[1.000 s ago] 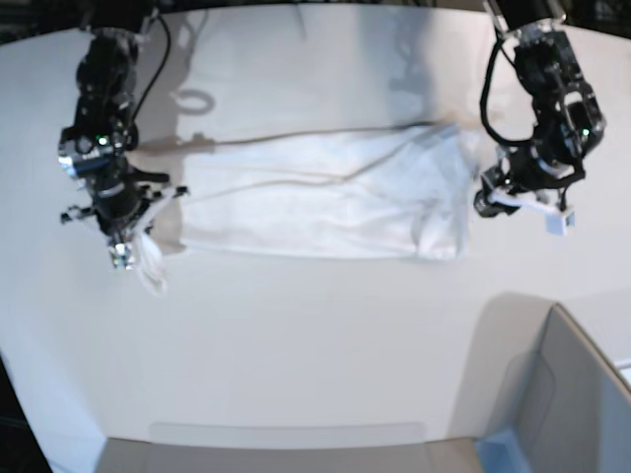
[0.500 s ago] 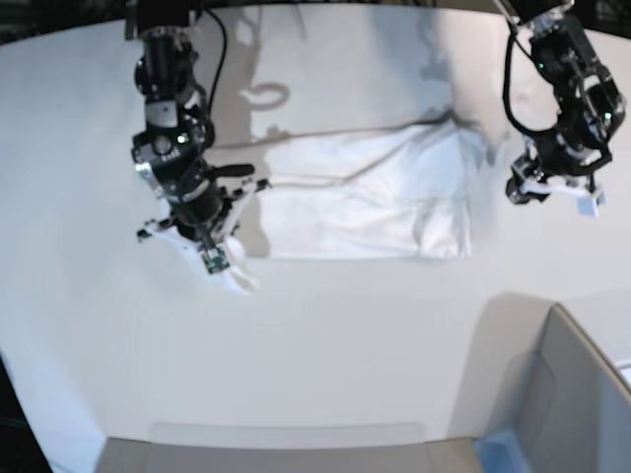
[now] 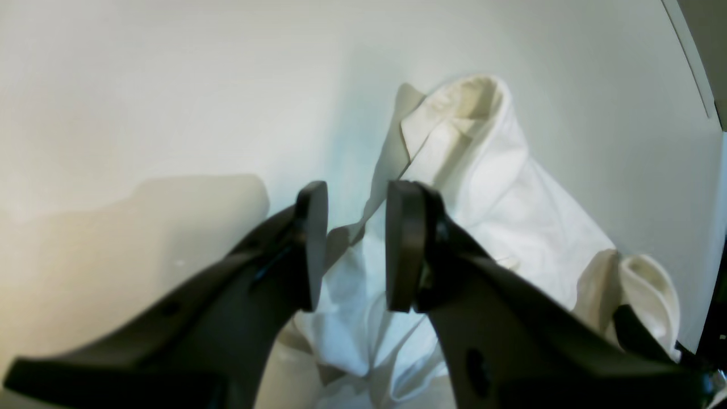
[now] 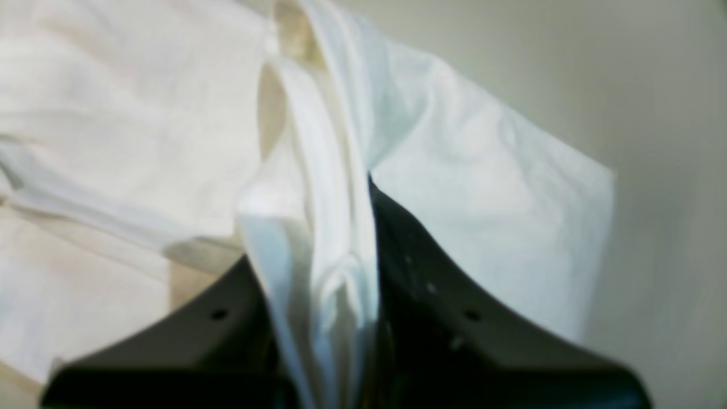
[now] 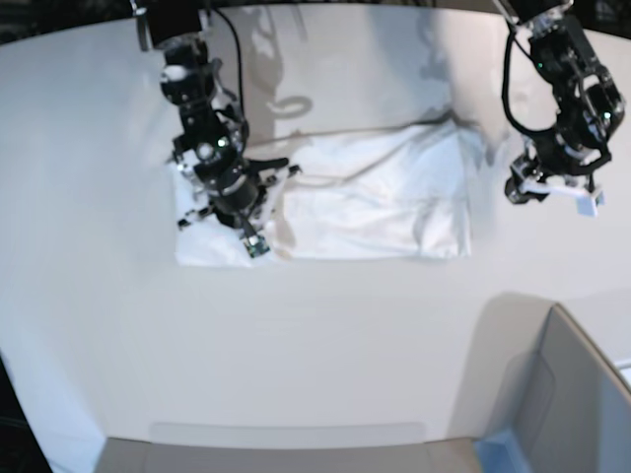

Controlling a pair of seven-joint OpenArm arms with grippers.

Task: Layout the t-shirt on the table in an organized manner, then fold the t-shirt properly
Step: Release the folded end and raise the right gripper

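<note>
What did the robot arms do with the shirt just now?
The right gripper, shut on the shirt, carried one end of it inward toward the other end, folding it over. Nothing was let go. The left gripper pulled slightly away from the shirt a second ago, then held, jaws apart and empty. The shirt's other end stayed put.

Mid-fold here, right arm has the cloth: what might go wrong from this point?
The right gripper pinches a bunched edge of the t-shirt; the fold may land wrinkled or crooked. The left gripper hangs open beside the far end, holding nothing, so the shirt may slide across the table.
</note>
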